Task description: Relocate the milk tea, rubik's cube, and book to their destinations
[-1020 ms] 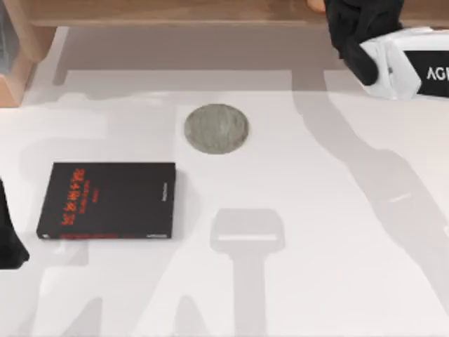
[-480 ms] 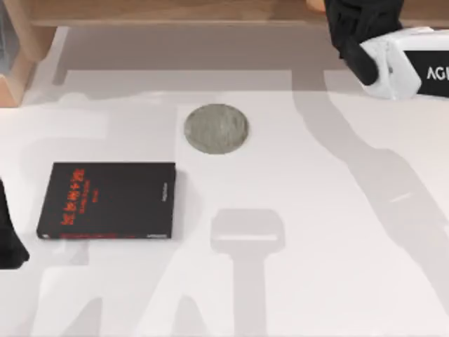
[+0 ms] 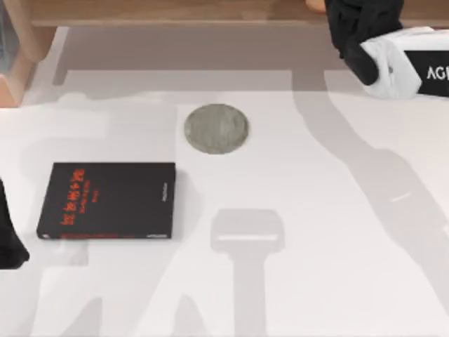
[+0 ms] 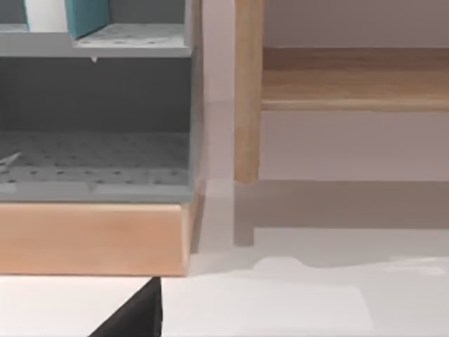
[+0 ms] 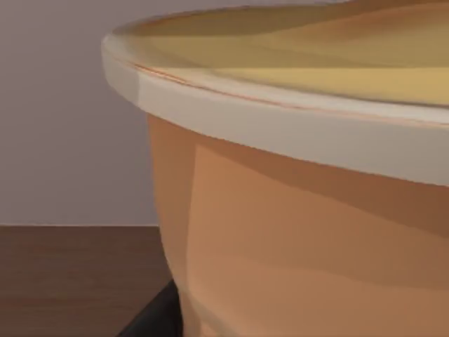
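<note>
— Since a second ago, what has moved?
— Very little. Over that second the right arm's white wrist housing has crept slightly toward the far edge of the table; the right gripper hangs at the far right, over the wooden ledge behind the table. The black book and the grey round coaster lie where they did.

— Is that gripper grasping anything?
— I cannot tell how its fingers stand — from above it is a dark mass. The right wrist camera sits very close to the milk tea: an orange-tan tapered wall under a pale lid rim, with dark wood behind it and a dark finger edge low beside the cup.

— And the left arm?
— Parked at the table's left edge, near side; the left gripper is a dark shape there, and I cannot tell its state either.

— Where is the book?
— In the left wrist view the light blue book stands upright on the upper level of a grey shelf unit with a wooden base.
</note>
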You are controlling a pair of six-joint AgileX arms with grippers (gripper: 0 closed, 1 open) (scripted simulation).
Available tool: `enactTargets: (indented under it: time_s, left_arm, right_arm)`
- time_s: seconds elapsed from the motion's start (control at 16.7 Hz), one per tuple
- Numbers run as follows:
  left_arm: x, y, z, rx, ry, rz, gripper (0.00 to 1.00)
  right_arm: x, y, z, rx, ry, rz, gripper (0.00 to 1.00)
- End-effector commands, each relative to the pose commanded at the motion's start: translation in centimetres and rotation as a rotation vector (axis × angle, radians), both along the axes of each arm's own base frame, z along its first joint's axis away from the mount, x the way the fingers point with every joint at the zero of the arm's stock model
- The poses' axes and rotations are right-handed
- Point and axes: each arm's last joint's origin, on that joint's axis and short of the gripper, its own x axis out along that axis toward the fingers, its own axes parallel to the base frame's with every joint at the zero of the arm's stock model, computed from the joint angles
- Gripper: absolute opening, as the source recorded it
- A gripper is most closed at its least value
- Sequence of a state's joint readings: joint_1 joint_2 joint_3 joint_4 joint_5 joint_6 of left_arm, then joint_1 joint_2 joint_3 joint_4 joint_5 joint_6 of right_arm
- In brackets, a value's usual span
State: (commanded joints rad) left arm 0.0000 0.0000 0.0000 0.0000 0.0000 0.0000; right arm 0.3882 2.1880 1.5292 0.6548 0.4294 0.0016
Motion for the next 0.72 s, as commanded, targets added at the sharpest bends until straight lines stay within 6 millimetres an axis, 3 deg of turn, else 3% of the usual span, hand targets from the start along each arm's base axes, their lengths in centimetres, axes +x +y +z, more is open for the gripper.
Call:
enactTargets:
  time_s: [0.42,0.72]
  left_arm:
    - [0.0,0.0,0.0,0.000,0.000,0.000,1.00]
    - [0.0,0.0,0.0,0.000,0.000,0.000,1.00]
  right_arm:
    - [-0.2,0.2,0.2,0.003,-0.004,0.003,0.00]
    - [-3.8,0.3,0.8,0.002,-0.002,0.003,0.00]
